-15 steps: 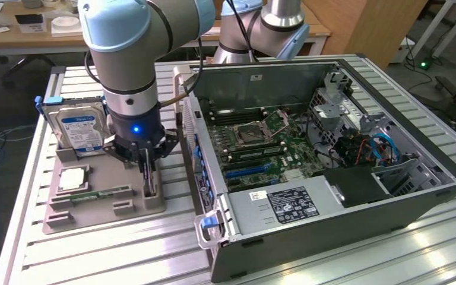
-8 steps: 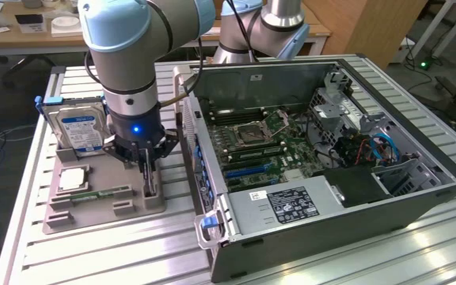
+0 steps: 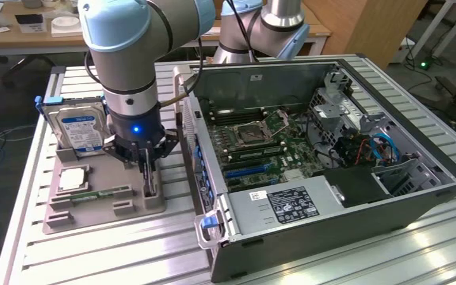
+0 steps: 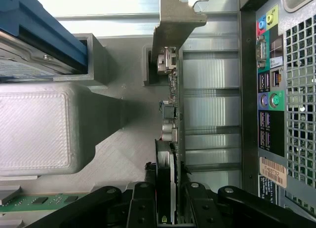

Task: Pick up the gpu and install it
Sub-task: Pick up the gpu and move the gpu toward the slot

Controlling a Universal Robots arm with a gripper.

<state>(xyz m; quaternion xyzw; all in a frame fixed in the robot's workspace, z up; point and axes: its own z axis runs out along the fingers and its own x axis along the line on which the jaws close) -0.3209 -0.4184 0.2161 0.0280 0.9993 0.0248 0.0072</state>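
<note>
plainly the hand [image 4: 167, 193] is clamped on the upright gpu [image 4: 171, 112], near the blue-labelled hard drive [image 3: 81, 130].

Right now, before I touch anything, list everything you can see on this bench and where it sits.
gpu: one, dark with silver bracket, standing on edge in the holder
hard drive: one, silver with blue label, upright in the holder
square chip: one, silver, flat in the holder
memory stick: one, green, standing on edge in the holder beside the chip
holder: one, grey, on the table at the exterior view's left of the case
computer case: one, black, side open
motherboard: one, green, inside the case
power supply: one, silver, inside the case
table: one, silver, slatted
arm: one, grey and light blue, above the holder
end effector: one, black, at the gpu
</note>
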